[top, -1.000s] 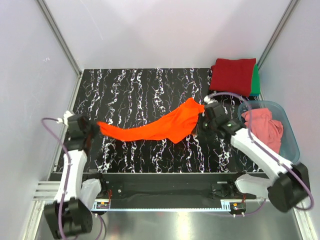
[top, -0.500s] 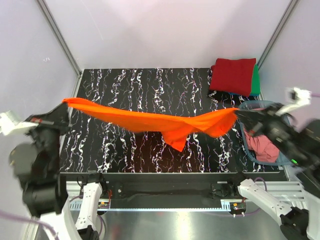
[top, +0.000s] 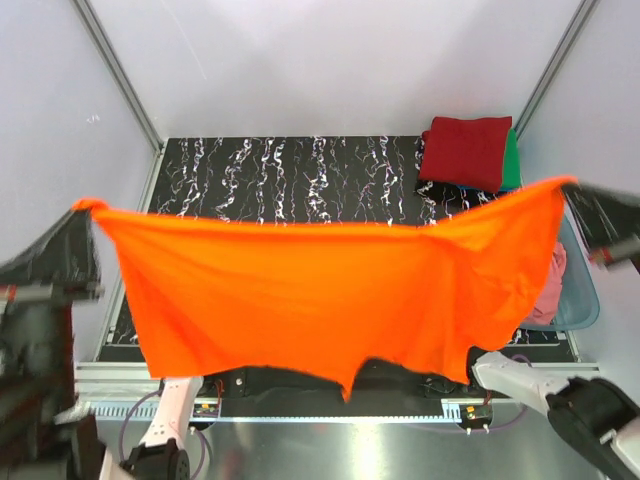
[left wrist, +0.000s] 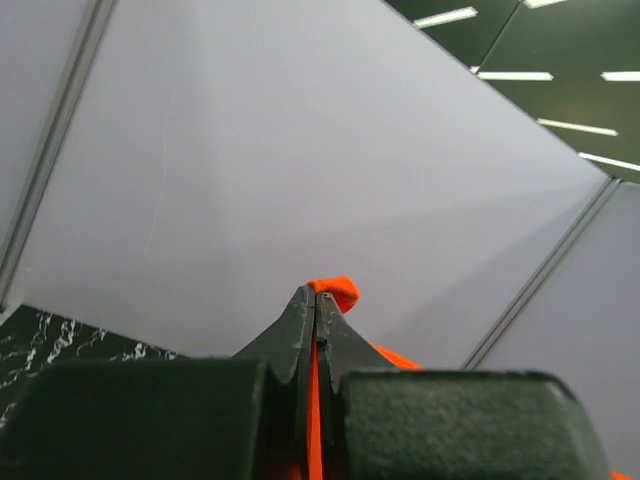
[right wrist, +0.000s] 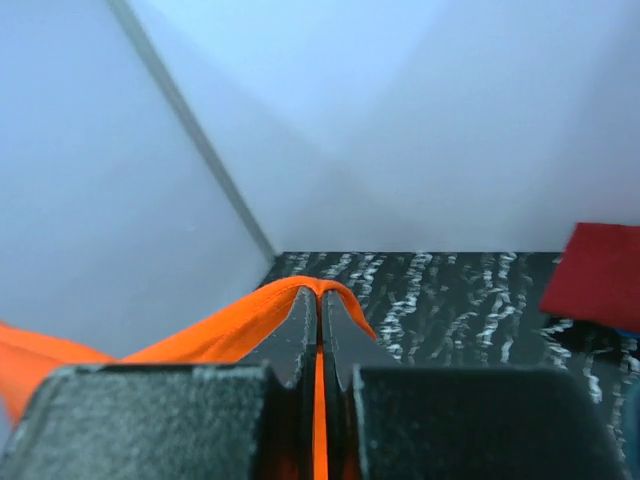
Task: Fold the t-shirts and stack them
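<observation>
The bright orange t-shirt (top: 320,290) hangs spread wide, high above the table, and hides most of it in the top view. My left gripper (top: 88,208) is shut on its upper left corner, and my right gripper (top: 572,185) is shut on its upper right corner. In the left wrist view a tuft of orange cloth (left wrist: 337,291) pokes out past the closed gripper (left wrist: 316,296). The right wrist view shows the orange hem (right wrist: 230,325) draped over the closed gripper (right wrist: 319,293). A dark red folded shirt (top: 465,150) lies on a green one (top: 513,160) at the back right. A salmon-pink shirt (top: 547,290) sits in the tub.
The translucent blue-grey tub (top: 585,298) stands at the right edge, partly behind the raised cloth. The black marbled table (top: 300,165) shows only along its far strip. White walls and metal corner posts close in the back and sides.
Both arms rose toward the camera and pulled further apart. The orange shirt went from a sagging narrow band to a wide hanging sheet.
</observation>
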`<move>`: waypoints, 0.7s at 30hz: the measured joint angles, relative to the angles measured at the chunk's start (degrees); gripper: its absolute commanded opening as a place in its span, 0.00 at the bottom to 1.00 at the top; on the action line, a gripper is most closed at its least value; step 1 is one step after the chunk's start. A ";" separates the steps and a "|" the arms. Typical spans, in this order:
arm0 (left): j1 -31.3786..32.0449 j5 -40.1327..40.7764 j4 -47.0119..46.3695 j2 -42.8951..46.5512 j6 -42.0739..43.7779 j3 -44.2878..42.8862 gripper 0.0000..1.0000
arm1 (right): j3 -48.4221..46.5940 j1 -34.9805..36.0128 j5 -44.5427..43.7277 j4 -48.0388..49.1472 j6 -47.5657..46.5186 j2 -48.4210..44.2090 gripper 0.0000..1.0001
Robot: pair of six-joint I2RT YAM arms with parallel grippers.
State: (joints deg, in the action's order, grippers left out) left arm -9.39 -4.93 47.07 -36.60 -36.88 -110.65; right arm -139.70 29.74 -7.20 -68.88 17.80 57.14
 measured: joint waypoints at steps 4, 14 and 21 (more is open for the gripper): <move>0.00 -1.49 0.00 -6.21 -0.11 2.93 0.01 | -0.68 0.00 -7.78 -0.35 -3.30 8.35 0.00; 0.02 0.39 -5.05 -36.74 -1.79 28.33 0.22 | 16.44 -6.21 -15.78 13.88 -9.20 42.53 0.00; -0.20 1.86 -7.87 -67.52 -1.88 22.05 0.81 | -17.68 -10.36 -15.80 13.27 -12.98 87.06 1.00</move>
State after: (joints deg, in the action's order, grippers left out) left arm -9.58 -3.07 39.20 -104.12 -38.76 -88.60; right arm -157.38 19.38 -23.00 -55.61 4.82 144.20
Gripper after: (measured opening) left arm 0.763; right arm 0.985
